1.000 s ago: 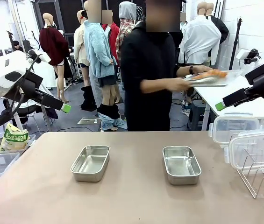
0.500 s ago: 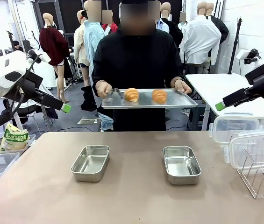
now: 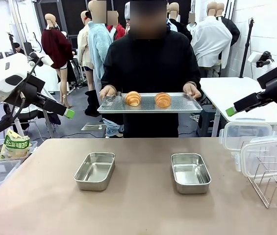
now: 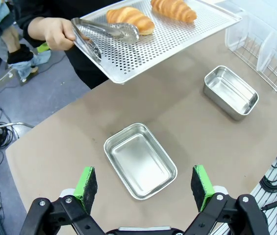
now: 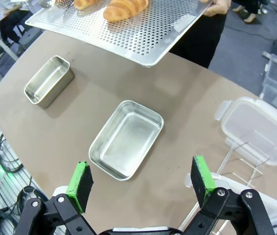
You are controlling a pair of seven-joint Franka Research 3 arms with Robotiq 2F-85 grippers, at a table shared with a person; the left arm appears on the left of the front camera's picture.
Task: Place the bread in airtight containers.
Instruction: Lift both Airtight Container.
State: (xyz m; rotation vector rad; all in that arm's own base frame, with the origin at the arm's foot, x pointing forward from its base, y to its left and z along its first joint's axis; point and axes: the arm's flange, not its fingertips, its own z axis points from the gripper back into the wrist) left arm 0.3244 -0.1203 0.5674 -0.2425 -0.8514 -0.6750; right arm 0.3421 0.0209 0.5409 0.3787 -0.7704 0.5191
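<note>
Here, both croissants [image 3: 133, 98] lie on the perforated tray [image 3: 187, 104] that a person holds beyond the table's far edge; the tins [image 3: 95, 171] sit empty. The left gripper [image 4: 143, 182] and right gripper [image 5: 140, 177] hang open, holding nothing. Each should take one croissant lightly across its middle. The snack bag's [image 3: 14, 145] print is partly readable.

Both croissants [image 5: 124, 9] run off the top edge (right wrist view).

We note both croissants [image 3: 133, 98] glossy and ridged on a perforated metal tray [image 3: 186, 103]. Left tin [image 3: 95, 171] and right tin [image 3: 190, 172]: satiny steel. Table [image 3: 138, 210] matt, smooth. Lids [image 3: 268, 155] clear plastic; wire rack [image 3: 267, 183] bare metal.
</note>
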